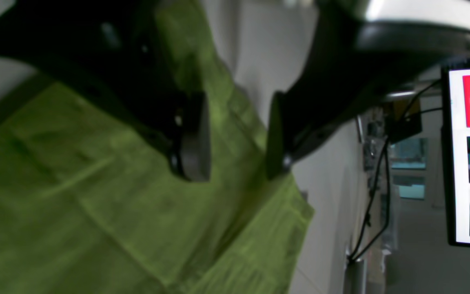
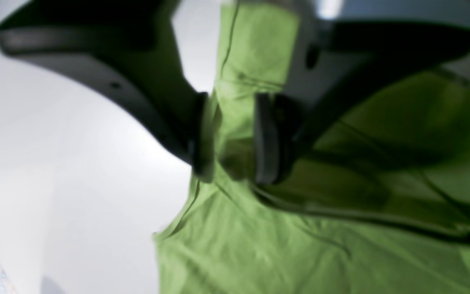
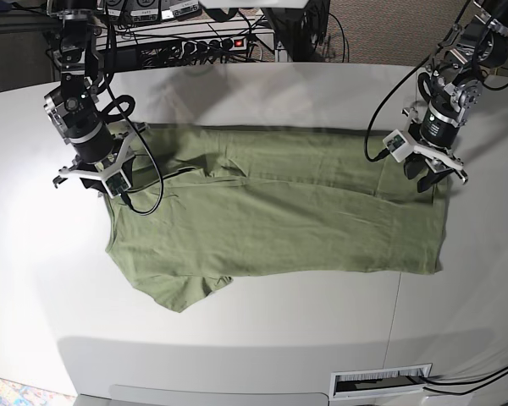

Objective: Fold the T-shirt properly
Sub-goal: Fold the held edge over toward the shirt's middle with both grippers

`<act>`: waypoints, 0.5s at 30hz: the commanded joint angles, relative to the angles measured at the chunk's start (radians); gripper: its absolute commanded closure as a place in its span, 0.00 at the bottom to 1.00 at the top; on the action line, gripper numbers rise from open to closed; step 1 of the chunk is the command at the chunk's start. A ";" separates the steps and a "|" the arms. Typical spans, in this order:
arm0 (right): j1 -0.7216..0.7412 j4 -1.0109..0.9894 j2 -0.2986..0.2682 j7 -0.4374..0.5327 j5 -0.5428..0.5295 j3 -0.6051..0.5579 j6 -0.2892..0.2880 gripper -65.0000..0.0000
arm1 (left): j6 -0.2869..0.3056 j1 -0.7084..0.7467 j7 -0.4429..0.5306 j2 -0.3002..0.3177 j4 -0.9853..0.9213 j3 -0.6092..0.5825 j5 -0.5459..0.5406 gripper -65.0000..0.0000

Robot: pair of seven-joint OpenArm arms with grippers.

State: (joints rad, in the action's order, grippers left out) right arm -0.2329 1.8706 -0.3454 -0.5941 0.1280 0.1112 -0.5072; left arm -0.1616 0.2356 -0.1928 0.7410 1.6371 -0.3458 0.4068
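With the T-shirt (image 3: 275, 211) lying on the bench (image 3: 254, 338), its far long edge folded over, and both my left jaws (image 1: 237, 136) and right jaws (image 2: 233, 136) spread just above it, lifting away carelessly could snag the cloth and undo that fold.

Bare table (image 3: 262, 330) lies open around the T-shirt (image 3: 279, 220).

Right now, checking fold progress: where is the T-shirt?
In the base view the T-shirt lies flat mid-table, stretched between both arms.
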 commanded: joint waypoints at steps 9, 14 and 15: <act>0.050 0.016 -0.011 0.018 -0.073 0.008 0.013 0.73 | -0.003 -0.010 0.011 0.019 0.014 0.008 0.007 0.76; 0.050 0.016 -0.012 -0.037 -0.078 0.008 0.010 1.00 | 0.203 -0.029 0.005 0.019 0.014 0.008 0.008 1.00; 0.050 0.016 -0.013 -0.051 -0.074 0.008 0.010 1.00 | 0.257 -0.035 -0.008 0.019 0.014 0.008 0.008 1.00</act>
State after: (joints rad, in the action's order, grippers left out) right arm -0.1967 1.8709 -0.3458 -0.6640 0.0540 0.1112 -0.5022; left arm 0.1028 0.2111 -0.1955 0.7429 1.6386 -0.3454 0.4164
